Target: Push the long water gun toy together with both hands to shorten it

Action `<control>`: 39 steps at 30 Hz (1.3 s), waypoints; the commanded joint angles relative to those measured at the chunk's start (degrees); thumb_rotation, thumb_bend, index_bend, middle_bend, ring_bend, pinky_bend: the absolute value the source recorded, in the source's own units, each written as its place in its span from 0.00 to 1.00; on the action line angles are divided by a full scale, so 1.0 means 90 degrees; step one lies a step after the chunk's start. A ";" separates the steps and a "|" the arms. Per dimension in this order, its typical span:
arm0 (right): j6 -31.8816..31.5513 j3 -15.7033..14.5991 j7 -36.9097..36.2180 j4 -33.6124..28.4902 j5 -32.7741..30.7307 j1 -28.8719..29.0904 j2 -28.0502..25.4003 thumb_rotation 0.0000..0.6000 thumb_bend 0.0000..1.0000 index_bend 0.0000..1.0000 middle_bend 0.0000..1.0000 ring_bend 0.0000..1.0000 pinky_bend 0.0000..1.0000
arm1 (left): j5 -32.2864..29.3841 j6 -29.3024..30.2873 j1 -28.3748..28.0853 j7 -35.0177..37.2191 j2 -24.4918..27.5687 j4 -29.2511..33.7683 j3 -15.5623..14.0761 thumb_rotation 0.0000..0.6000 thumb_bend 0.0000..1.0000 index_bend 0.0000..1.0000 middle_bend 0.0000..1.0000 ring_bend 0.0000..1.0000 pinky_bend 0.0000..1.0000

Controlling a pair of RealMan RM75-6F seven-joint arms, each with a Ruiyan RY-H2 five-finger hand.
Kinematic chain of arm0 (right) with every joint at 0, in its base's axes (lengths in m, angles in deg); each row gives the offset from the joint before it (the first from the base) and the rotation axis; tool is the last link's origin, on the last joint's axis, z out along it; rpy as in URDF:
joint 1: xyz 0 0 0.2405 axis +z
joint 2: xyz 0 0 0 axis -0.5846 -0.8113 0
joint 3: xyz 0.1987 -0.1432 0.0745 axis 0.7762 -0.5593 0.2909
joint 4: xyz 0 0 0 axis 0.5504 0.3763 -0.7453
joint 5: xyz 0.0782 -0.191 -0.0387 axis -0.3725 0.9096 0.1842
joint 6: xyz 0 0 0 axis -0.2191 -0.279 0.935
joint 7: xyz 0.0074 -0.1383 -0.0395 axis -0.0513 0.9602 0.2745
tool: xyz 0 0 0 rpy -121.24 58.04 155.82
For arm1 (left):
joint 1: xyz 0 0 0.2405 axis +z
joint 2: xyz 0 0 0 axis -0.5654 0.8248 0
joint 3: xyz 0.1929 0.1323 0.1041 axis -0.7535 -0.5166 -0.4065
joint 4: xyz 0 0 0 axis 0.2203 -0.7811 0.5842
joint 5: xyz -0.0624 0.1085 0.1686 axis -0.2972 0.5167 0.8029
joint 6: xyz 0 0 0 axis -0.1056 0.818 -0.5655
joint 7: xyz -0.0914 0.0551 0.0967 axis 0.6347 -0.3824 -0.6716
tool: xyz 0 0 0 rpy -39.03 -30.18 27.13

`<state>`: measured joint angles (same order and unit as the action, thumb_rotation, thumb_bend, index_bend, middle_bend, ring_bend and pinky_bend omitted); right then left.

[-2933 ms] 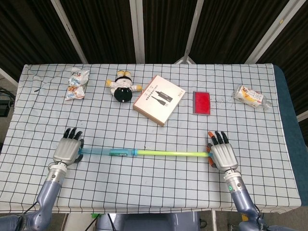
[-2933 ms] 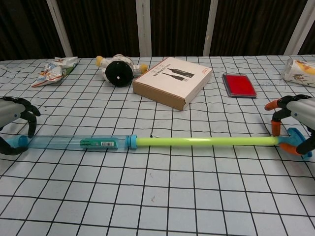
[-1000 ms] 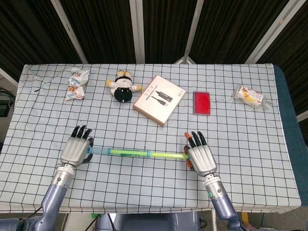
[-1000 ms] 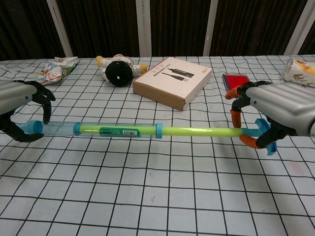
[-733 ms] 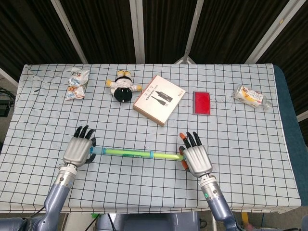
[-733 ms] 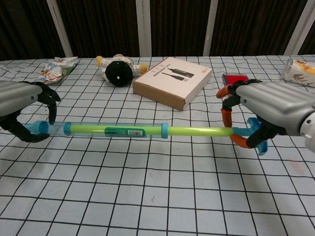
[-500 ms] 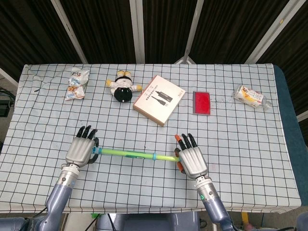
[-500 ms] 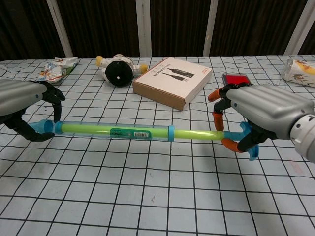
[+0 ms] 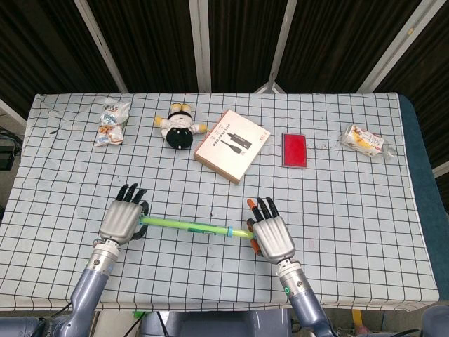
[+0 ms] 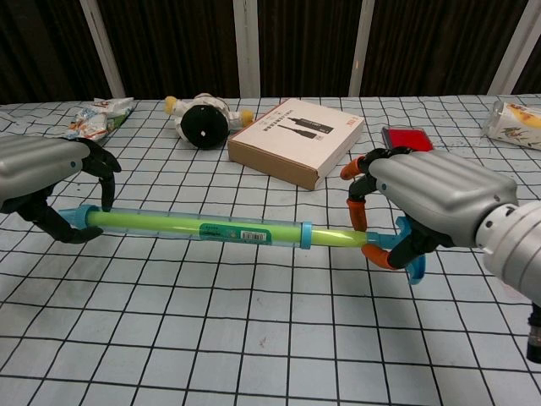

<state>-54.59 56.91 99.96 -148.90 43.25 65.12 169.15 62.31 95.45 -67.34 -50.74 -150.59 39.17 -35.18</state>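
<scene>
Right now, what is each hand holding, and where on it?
Both hold the water gun toy: left hand grips the blue barrel end, right hand grips the blue handle end of the green plunger.

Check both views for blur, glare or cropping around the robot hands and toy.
Head view: sharp, evenly lit, water gun toy fully framed. Chest view: sharp, no glare; right robot hand looms large and near, left robot hand cropped by the frame edge.
</scene>
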 commanded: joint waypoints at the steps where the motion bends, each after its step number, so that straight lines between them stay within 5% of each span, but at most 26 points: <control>1: -0.0003 0.0001 -0.0002 0.0022 -0.0025 0.0008 0.0010 1.00 0.45 0.60 0.16 0.00 0.00 | 0.0002 0.0003 -0.0004 0.0012 0.0007 0.0006 -0.0007 1.00 0.57 0.56 0.13 0.00 0.00; 5: 0.0007 -0.0016 0.0005 0.0070 -0.0073 0.0021 -0.0006 1.00 0.45 0.56 0.16 0.00 0.00 | -0.0002 -0.0004 -0.0013 0.0029 0.0038 0.0016 -0.0029 1.00 0.54 0.53 0.11 0.00 0.00; 10: 0.0012 -0.0032 0.0225 0.0059 -0.0169 0.0067 -0.0153 1.00 0.45 0.11 0.02 0.00 0.00 | 0.0065 -0.0009 0.0005 0.0147 0.0091 0.0041 -0.0065 1.00 0.31 0.30 0.05 0.00 0.00; 13: -0.0035 -0.0022 0.0294 0.0013 -0.0253 0.0063 -0.0225 1.00 0.45 0.00 0.00 0.00 0.00 | 0.0113 -0.0010 0.0029 0.0250 0.0123 0.0035 -0.0086 1.00 0.22 0.20 0.04 0.00 0.00; 24: -0.0197 -0.0102 0.0043 -0.0157 -0.0266 -0.0103 -0.0885 1.00 0.45 0.00 0.00 0.00 0.00 | 0.0622 0.0088 0.0306 0.0773 0.0597 0.0271 -0.0384 1.00 0.20 0.17 0.04 0.00 0.00; 33: -0.0289 -0.0643 -0.1232 -0.0278 0.0425 -0.0633 -0.2045 1.00 0.45 0.00 0.00 0.00 0.00 | 0.1899 0.0472 0.0869 0.1770 0.1472 0.0372 -0.0963 1.00 0.20 0.16 0.03 0.00 0.00; 39: -0.0865 -0.1163 -0.2429 0.0084 0.1533 -0.1209 -0.2903 1.00 0.45 0.00 0.00 0.00 0.00 | 0.2991 0.1155 0.1445 0.2679 0.2142 0.0156 -0.1402 1.00 0.20 0.16 0.02 0.00 0.00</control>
<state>-59.43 48.93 82.79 -149.91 52.88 57.13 146.60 85.46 102.72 -57.02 -30.12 -134.14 41.69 -45.66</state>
